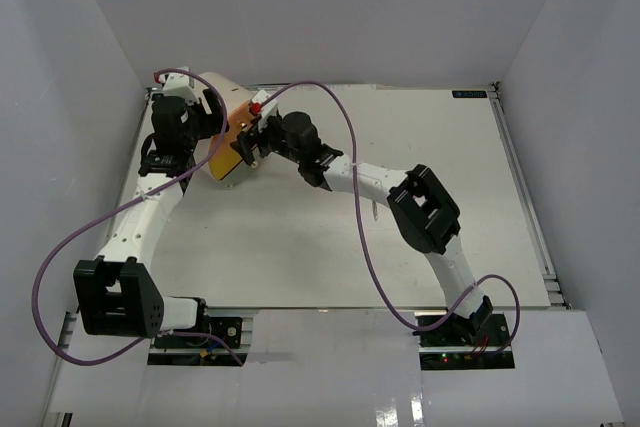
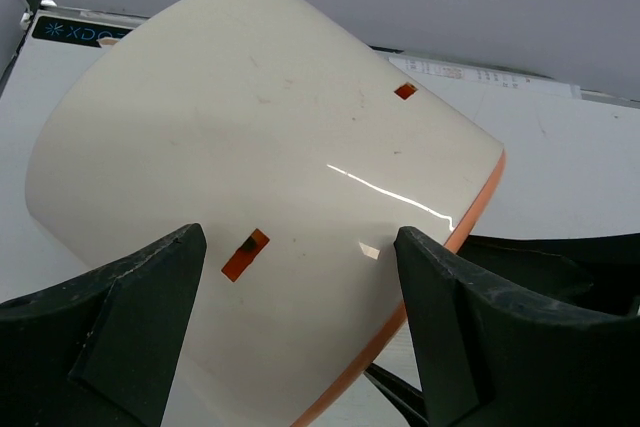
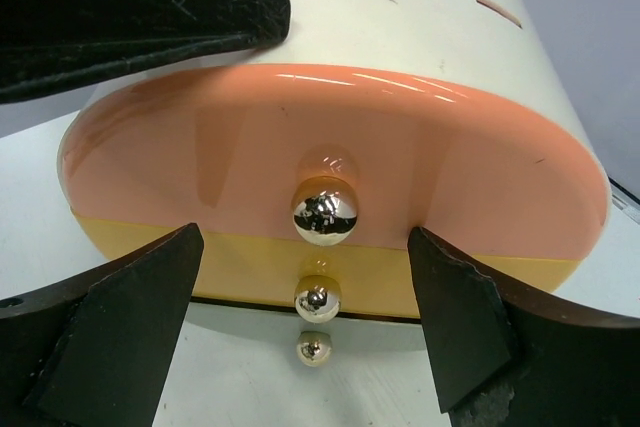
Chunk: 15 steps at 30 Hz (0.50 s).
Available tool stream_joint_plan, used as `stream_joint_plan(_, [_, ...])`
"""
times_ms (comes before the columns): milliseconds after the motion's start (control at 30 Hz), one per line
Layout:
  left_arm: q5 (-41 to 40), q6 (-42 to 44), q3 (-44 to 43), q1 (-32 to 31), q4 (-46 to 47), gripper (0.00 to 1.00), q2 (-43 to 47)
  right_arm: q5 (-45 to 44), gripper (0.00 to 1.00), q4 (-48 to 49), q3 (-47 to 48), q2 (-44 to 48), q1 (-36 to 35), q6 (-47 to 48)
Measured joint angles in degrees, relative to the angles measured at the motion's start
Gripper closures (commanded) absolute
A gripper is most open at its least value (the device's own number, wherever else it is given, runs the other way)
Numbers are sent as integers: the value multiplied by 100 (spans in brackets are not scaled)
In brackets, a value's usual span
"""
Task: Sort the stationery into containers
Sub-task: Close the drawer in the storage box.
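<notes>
At the far left of the counter (image 1: 420, 177), the cream organizer (image 1: 222, 97) stands upright, round face toward the right gripper (image 3: 305, 239), whose wide-open, empty jaws flank the brass knob (image 3: 325, 211) of the orange drawer (image 3: 460, 177), 1 of 3. The left gripper (image 2: 300, 247), equally agape and empty, straddles the barrel. No stationery shows. A label (image 2: 80, 31) reads "XDO", cut off.

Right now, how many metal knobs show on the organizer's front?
3. Top knob on the orange band; middle knob on the yellow band; bottom knob beneath it. More could be hidden lower down.
</notes>
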<state>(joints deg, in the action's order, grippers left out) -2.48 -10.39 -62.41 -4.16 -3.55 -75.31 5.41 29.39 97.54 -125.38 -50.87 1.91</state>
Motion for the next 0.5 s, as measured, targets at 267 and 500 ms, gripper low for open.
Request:
stream_joint_plan(267, [68,-37,24,50,26,13,15,-175,11,175,-74,-35,-26,7])
stream_joint_plan(500, [260,-94,87,151,68,13,57,-247,14,162,-837,216,-26,39])
